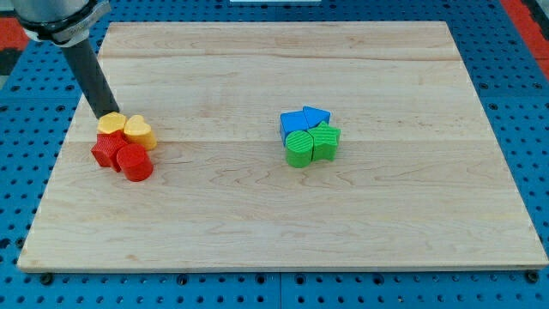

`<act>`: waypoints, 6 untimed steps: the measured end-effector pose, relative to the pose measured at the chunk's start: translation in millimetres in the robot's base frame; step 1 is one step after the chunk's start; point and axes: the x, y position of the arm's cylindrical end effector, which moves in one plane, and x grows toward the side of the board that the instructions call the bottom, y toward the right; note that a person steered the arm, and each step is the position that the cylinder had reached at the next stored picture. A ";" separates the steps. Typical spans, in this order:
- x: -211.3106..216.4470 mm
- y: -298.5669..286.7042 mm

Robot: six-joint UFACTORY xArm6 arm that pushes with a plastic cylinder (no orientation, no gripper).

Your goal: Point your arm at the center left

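My tip (105, 114) rests on the wooden board (257, 223) at the view's left, about mid height, touching the top-left edge of a yellow block (111, 124). A yellow heart-shaped block (140, 131) sits just right of it. Below them are a red star-like block (106, 150) and a red cylinder (135, 162), all packed in one cluster. Near the board's middle, right of centre, is a second cluster: a blue block (293, 122), a blue triangular block (316, 116), a green cylinder (299, 148) and a green star-like block (326, 141).
The board lies on a blue perforated surface (17, 172). The arm's dark rod (90, 73) rises from the tip toward the view's top left corner.
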 end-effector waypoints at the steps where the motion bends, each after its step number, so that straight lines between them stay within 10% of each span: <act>1: -1.3 -2.1; 6: 69.2 -61.5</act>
